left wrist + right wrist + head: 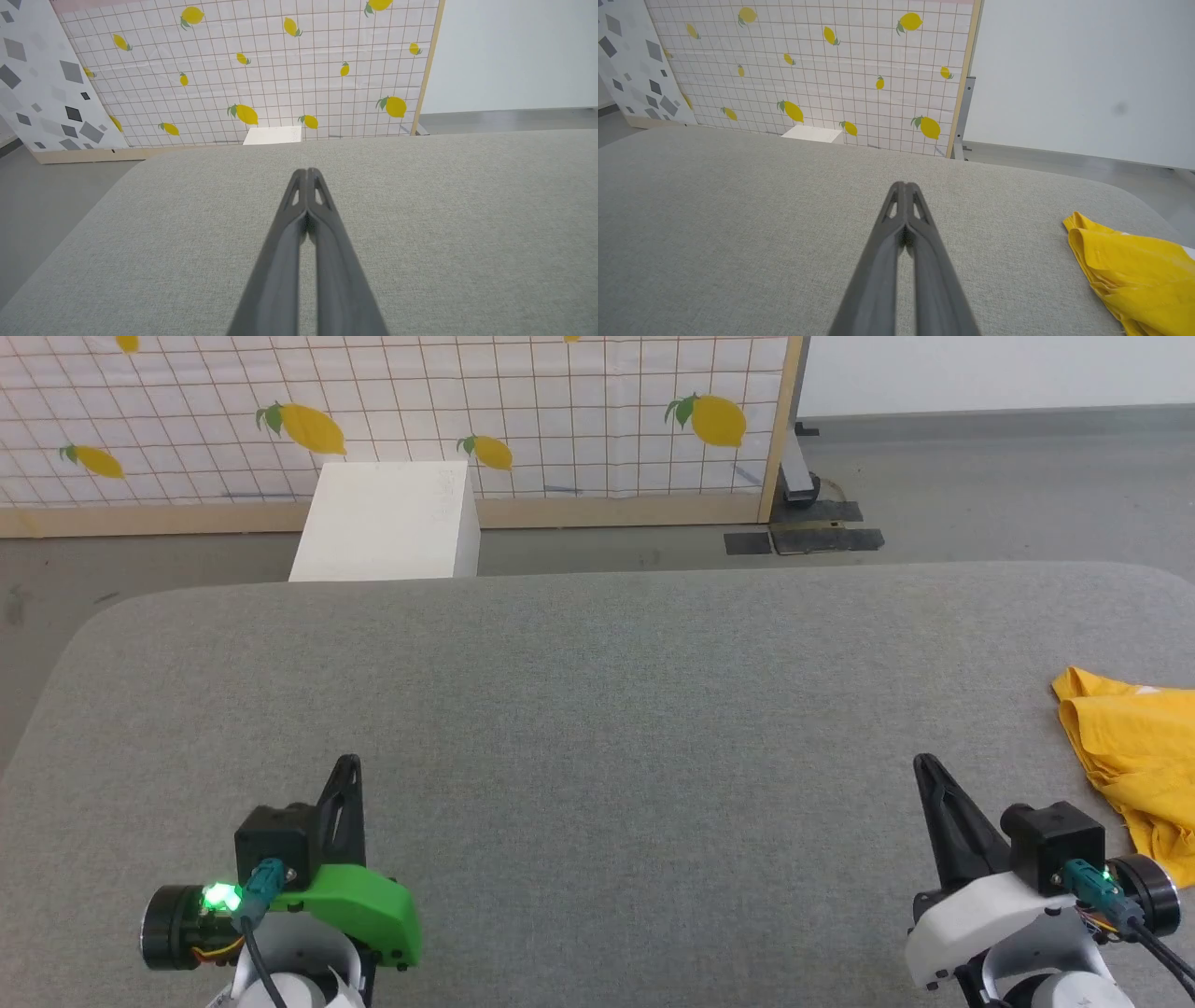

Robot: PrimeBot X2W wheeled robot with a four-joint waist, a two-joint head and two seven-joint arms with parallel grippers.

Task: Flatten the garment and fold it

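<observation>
Left end effector [347,763] pointing forward over lower left of grey surface [597,691], fingers pressing together, gripping nothing; right end effector [924,762] pointing forward at lower right, fingers likewise meeting at tips, carrying nothing; garment [1134,761] lying crumpled at surface's right edge, just beside right end effector, apart from it, yellow cloth showing, small white patch peeking at top; white box [387,523] standing on floor [980,495] beyond surface's far edge; lemon-print panel [523,411] rising behind box.
</observation>
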